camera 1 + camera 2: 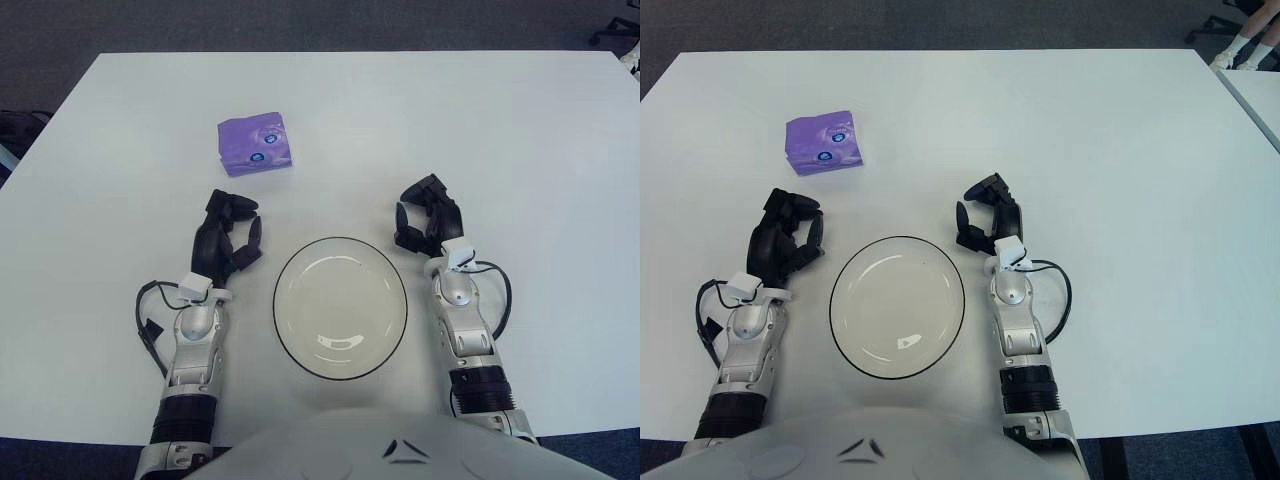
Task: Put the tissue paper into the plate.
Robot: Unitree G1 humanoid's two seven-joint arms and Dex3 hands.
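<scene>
A purple pack of tissue paper (255, 145) lies on the white table, far left of centre. A white plate with a dark rim (340, 306) sits near the front edge between my hands and has nothing in it. My left hand (228, 240) rests on the table just left of the plate, a little nearer than the tissue pack, fingers loosely curled and holding nothing. My right hand (428, 222) rests just right of the plate, fingers loosely curled and holding nothing.
The white table (480, 130) stretches far and right. Cables loop beside both wrists (150, 320). A second table edge and a person's feet show at the far right (1240, 50).
</scene>
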